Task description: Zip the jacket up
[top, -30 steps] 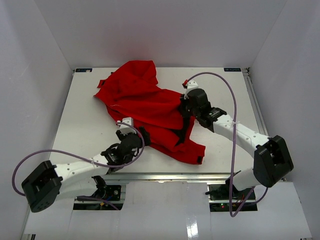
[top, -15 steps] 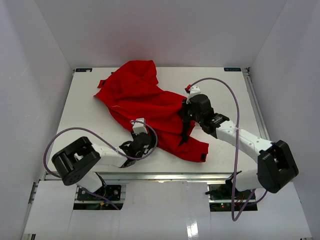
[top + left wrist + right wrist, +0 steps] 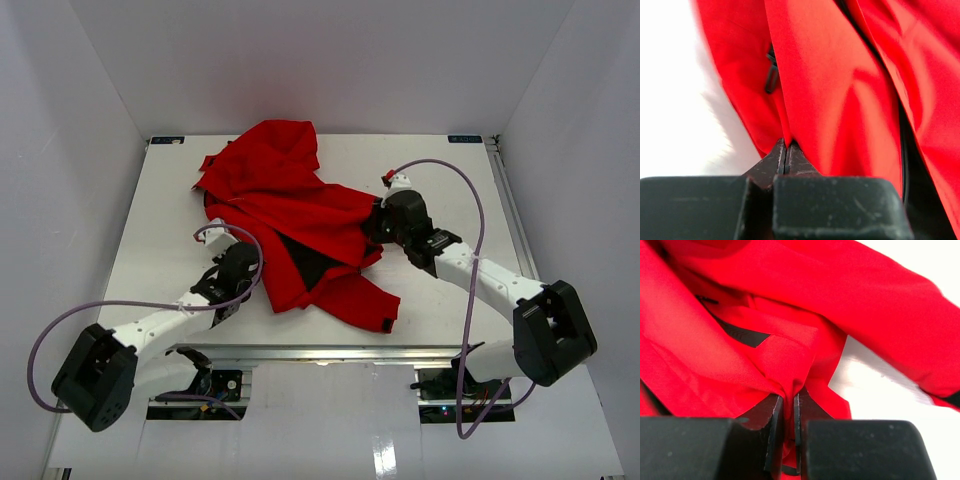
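Note:
The red jacket (image 3: 290,205) lies crumpled across the middle of the table, with its front parted and the black lining (image 3: 305,260) showing. My left gripper (image 3: 252,275) is at the jacket's near left edge. In the left wrist view the left gripper (image 3: 785,146) is shut, with a thin fold of the jacket (image 3: 825,100) nipped between its tips, and a small dark zipper part (image 3: 771,76) shows beyond. My right gripper (image 3: 373,228) is at the jacket's right side. In the right wrist view the right gripper (image 3: 789,397) is shut on bunched cloth of the jacket (image 3: 790,360).
The white table (image 3: 160,230) is walled in by white panels on three sides. A sleeve with a dark cuff (image 3: 383,322) lies near the front edge. Purple cables (image 3: 455,190) loop over both arms.
My left gripper went from open to shut on the jacket's edge and drew it leftward, parting the front and baring the black lining. The right gripper stayed shut on the cloth and shifted slightly.

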